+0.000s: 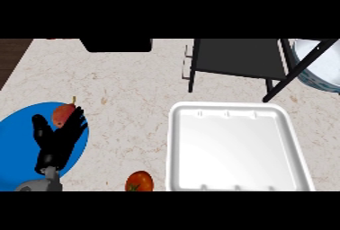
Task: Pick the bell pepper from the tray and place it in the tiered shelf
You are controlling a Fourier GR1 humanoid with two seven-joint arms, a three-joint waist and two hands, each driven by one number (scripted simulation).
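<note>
The white tray (292, 134) lies at the right of the counter, and nothing shows inside it. A red-orange round vegetable with a green stem, possibly the bell pepper (139, 181), sits on the counter just left of the tray's near corner. Behind the tray stands the black tiered shelf (239, 58), its dark top panel bare. My left hand (58, 137) rests open with its fingers up at the lower left, over a blue plate (13, 134) and well apart from the vegetable. My right hand shows nowhere.
A red and yellow fruit (63, 113) lies on the blue plate, partly hidden by my left fingers. A pale bowl (322, 67) stands at the back right behind the shelf's leg. A black object (118, 45) sits at the counter's back edge.
</note>
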